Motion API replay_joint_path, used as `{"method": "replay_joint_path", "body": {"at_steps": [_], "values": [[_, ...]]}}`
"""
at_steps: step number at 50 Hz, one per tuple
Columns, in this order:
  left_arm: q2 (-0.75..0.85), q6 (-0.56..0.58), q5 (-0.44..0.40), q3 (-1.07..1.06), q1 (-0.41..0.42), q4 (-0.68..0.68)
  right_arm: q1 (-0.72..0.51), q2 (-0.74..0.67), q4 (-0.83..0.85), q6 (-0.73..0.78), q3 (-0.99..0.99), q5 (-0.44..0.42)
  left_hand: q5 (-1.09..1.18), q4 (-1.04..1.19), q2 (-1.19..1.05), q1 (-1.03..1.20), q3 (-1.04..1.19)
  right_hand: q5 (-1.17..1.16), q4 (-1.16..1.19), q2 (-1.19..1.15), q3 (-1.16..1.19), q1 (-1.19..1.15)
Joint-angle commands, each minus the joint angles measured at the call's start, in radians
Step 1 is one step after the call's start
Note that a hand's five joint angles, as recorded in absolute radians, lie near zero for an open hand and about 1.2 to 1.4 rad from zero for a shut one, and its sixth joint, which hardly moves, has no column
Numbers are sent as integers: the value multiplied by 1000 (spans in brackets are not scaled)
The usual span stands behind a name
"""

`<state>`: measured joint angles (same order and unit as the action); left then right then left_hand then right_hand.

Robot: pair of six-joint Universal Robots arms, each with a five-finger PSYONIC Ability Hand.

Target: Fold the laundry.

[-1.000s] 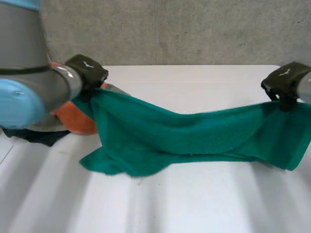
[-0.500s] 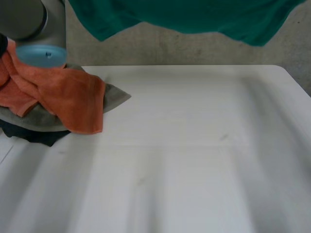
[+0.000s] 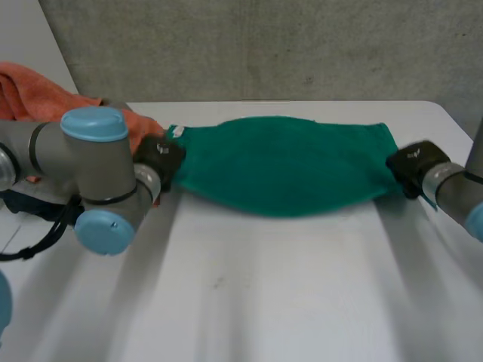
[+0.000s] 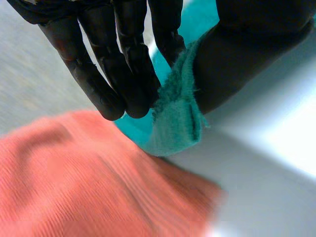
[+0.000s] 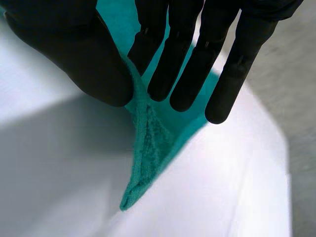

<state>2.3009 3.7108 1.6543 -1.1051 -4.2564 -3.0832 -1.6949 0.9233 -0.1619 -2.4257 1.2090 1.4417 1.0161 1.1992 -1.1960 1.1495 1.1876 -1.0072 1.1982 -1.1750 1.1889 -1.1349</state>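
A green towel (image 3: 283, 162) is stretched flat between my two hands over the far half of the white table (image 3: 287, 302). My left hand (image 3: 160, 157) pinches its left corner (image 4: 177, 118) between fingers (image 4: 131, 64) and thumb. My right hand (image 3: 411, 162) pinches the right corner (image 5: 145, 148) the same way, fingers (image 5: 197, 54) on one side and thumb on the other. The towel's near edge sags in a curve toward the table.
An orange cloth (image 3: 45, 90) lies in a heap at the table's far left, behind my left arm (image 3: 90, 173), and shows under my left hand as orange cloth (image 4: 89, 182). A grey wall (image 3: 264, 45) stands behind the table.
The towel was swung up high out of reach of the table half a second ago. Now both hands have come back down and hold it spread low across the far table.
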Motion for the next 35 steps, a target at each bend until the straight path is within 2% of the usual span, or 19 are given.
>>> {"method": "replay_joint_path", "body": {"at_steps": [1,2,5,7,9,13,17,20,22,25,28,35], "values": [[-202,27,47,-231,20,291,105,192,-302,150,139,-96,206,197,-200,247,209,-215,198,-221,207,-261],[-245,58,51,-289,26,367,136,233,-392,231,176,-115,206,197,-200,247,209,-215,198,-221,207,-261],[-296,125,51,-364,26,461,179,279,-514,376,228,-122,206,197,-200,247,209,-215,198,-221,207,-261],[-333,184,33,-397,21,469,208,308,-571,499,254,-129,206,197,-200,247,209,-215,198,-221,207,-261],[-342,208,16,-394,23,440,207,307,-545,520,259,-127,206,197,-200,247,209,-215,198,-221,207,-261],[-315,207,-8,-316,36,336,153,264,-388,423,239,-126,206,197,-200,247,209,-215,198,-221,207,-261],[-206,163,16,-156,50,245,100,204,-185,289,198,-107,206,197,-200,247,209,-215,198,-221,207,-261],[-91,126,76,11,46,227,54,138,-9,195,147,-73,206,197,-200,247,209,-215,198,-221,207,-261],[39,95,152,193,33,238,21,59,150,128,83,-38,206,197,-200,247,209,-215,198,-221,207,-261],[152,83,197,347,26,265,-2,-33,278,90,2,2,206,197,-200,247,209,-215,198,-221,207,-261],[239,89,197,480,26,274,-17,-130,337,92,-92,32,206,197,-200,247,209,-215,198,-221,207,-261],[350,127,159,682,30,264,-29,-317,335,112,-313,65,206,197,-200,247,209,-215,198,-221,207,-261]]}}
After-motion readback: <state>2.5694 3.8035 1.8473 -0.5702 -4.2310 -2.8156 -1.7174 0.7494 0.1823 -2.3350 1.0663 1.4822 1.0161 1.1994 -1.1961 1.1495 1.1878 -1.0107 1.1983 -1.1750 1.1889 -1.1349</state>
